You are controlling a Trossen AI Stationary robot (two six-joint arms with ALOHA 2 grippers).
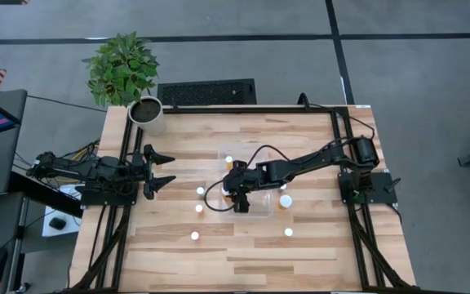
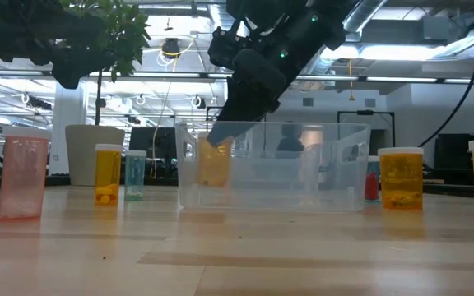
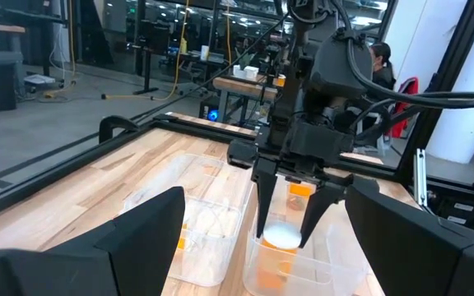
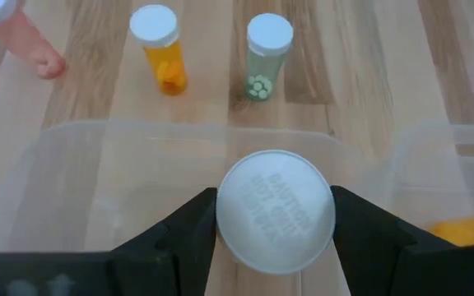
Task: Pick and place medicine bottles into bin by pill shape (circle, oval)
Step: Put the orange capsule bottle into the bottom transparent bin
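White-capped bottle in right gripper, body hidden below cap.

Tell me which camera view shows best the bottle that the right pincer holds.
The right wrist view: the held bottle shows its white cap between the right pincer fingers, above the bin. The left wrist view shows it farther off, the low view only its orange body through the bin wall, the high view partly hides it.

Right claw clamped, reaching mid-table; left claw spread.
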